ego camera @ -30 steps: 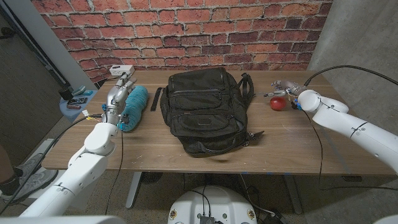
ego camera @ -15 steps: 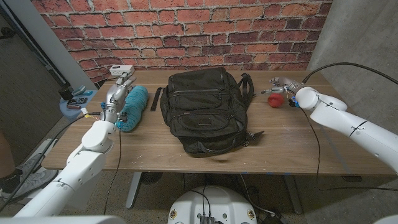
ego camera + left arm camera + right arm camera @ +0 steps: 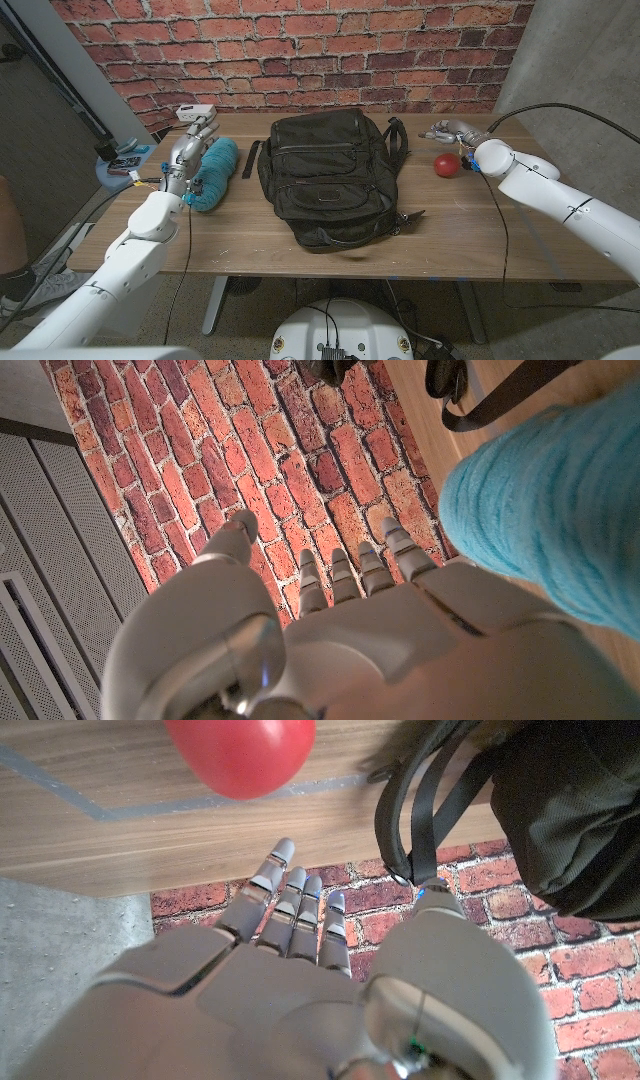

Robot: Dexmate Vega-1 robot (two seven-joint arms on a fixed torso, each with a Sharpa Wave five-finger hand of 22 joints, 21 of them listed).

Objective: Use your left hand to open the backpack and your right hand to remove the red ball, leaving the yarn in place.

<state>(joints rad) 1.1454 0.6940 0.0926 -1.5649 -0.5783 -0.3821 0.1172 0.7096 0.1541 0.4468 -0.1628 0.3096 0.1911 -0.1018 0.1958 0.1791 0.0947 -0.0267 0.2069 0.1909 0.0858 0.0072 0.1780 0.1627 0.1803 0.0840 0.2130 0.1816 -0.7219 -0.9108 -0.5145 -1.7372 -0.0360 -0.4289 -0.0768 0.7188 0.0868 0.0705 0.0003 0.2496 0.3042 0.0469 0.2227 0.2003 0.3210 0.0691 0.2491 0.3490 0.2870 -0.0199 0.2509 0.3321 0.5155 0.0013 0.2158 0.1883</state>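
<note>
Wooden table [image 3: 470, 235], long plank top, bearing all items below; black fabric backpack [image 3: 328, 175], lying flat and closed on the table between the two hands, its straps [image 3: 425, 805] trailing toward the right hand; skein of teal-blue yarn [image 3: 214, 172], elongated, lying on the table just beside the left hand on the backpack side, clear of the backpack itself; left hand [image 3: 192, 140], white and grey, fingers [image 3: 345, 575] extended and apart, holding nothing, close against the yarn, contact not determinable; right hand [image 3: 448, 131], white and grey, at the far right part of the table, fingers [image 3: 290, 905] straight and slightly spread, holding nothing; small round red ball [image 3: 446, 165], resting on the bare table just beside the right hand on the near side, apart from the fingertips, outside the backpack and to the right of its straps
</note>
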